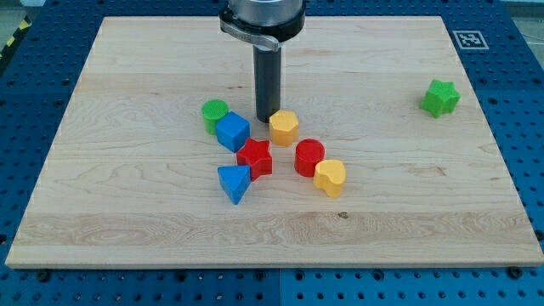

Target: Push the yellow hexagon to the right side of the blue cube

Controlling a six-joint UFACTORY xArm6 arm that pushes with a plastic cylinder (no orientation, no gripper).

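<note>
The yellow hexagon (284,127) sits near the board's middle, just right of the blue cube (232,132) with a small gap between them. My tip (268,118) is down on the board in that gap's upper part, touching or nearly touching the hexagon's upper left side and a little right of the cube's top corner. The rod rises straight up to the arm's mount at the view's top.
A green cylinder (214,111) stands behind the blue cube at its left. A red star (255,157), a blue triangle (234,183), a red cylinder (309,157) and a yellow heart (330,177) lie below. A green star (439,98) is far right.
</note>
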